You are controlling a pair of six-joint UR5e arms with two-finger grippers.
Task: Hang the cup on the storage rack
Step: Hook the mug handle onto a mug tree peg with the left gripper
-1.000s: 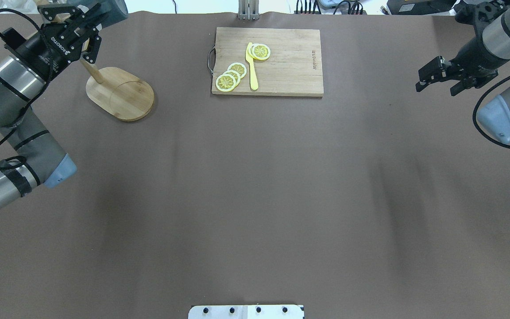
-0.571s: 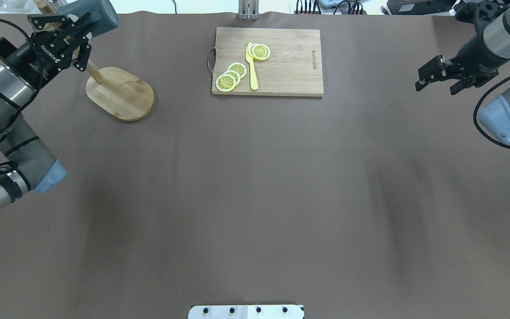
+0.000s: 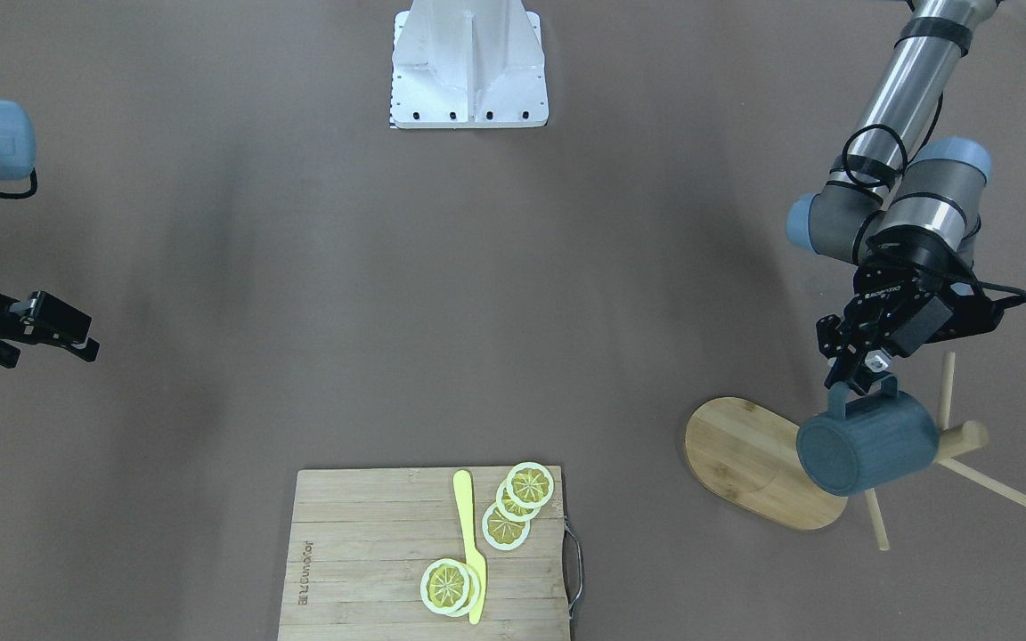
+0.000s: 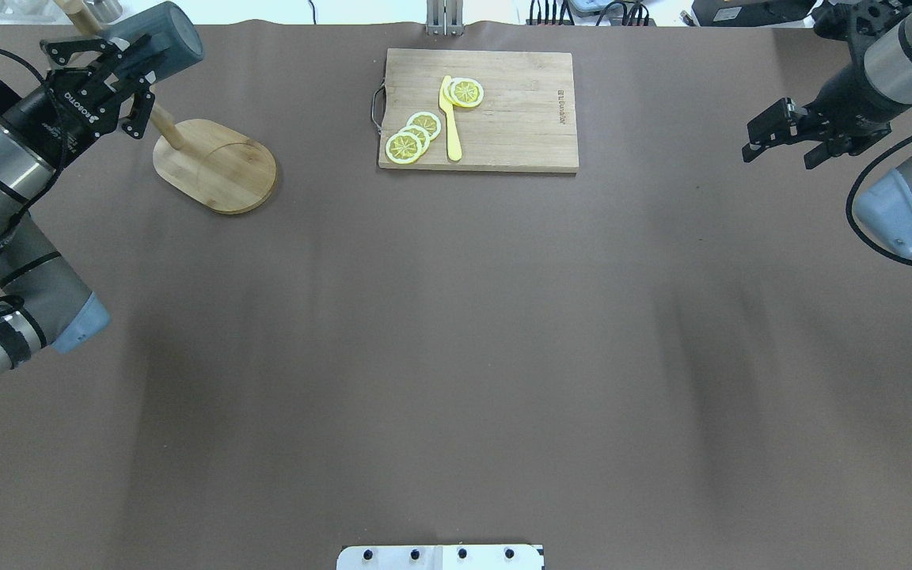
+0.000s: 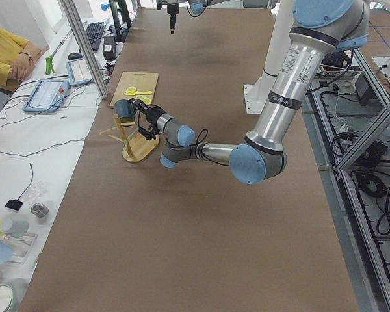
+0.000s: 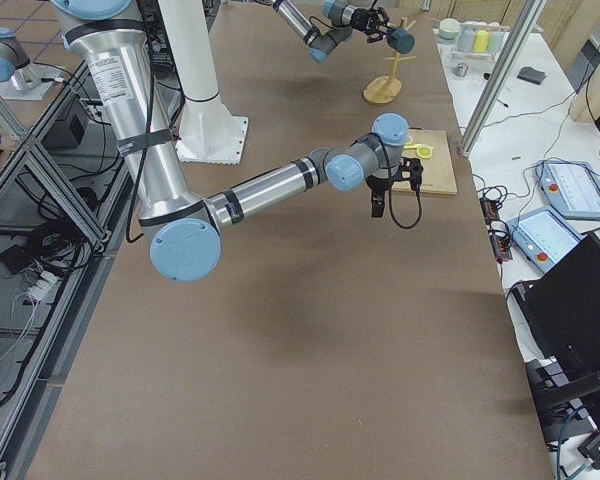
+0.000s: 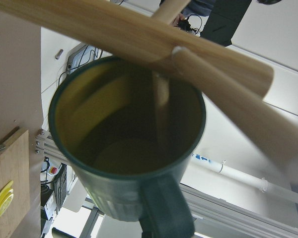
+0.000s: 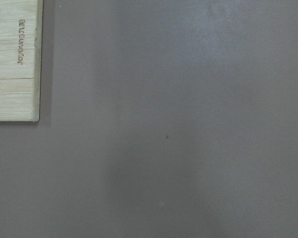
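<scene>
Nearly hung: cup at the rack, not yet released

I am holding the cup (image 3: 869,445) on its side at the rack (image 3: 758,463) top, a peg (image 7: 161,111) seemingly poking into its mouth. Seating it and letting go are left, I judge. Left gripper (image 3: 860,378) is pinching the handle (image 7: 164,213), closed tight. Right gripper (image 4: 780,149) is idling well apart, fingers (image 4: 766,131) spread, empty.

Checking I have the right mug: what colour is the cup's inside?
Yellow. The cup shows its inside best in the left wrist-mounted view.
</scene>
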